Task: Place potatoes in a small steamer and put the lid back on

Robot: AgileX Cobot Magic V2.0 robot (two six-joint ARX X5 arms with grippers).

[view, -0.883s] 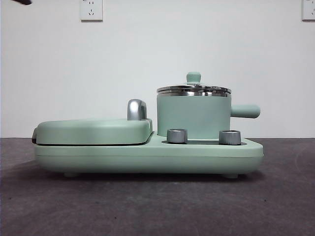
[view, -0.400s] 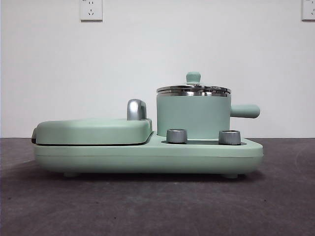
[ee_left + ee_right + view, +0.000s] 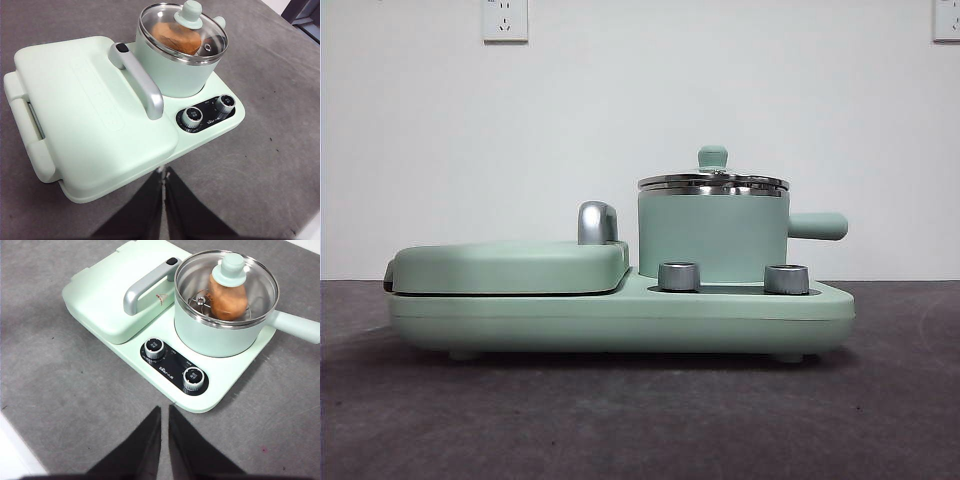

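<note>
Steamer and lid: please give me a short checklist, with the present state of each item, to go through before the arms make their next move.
1. Potato inside the small steamer: ok, seen through the glass.
2. Lid on the steamer rim: ok, it sits level in the front view.
3. Left pincer free of load: ok, shut, holding nothing, away from the appliance.
4. Right pincer free of load: ok, nearly shut, holding nothing, well away from the two knobs.
5. Grill cover closed: ok.
6. Knob settings: cannot tell.
</note>
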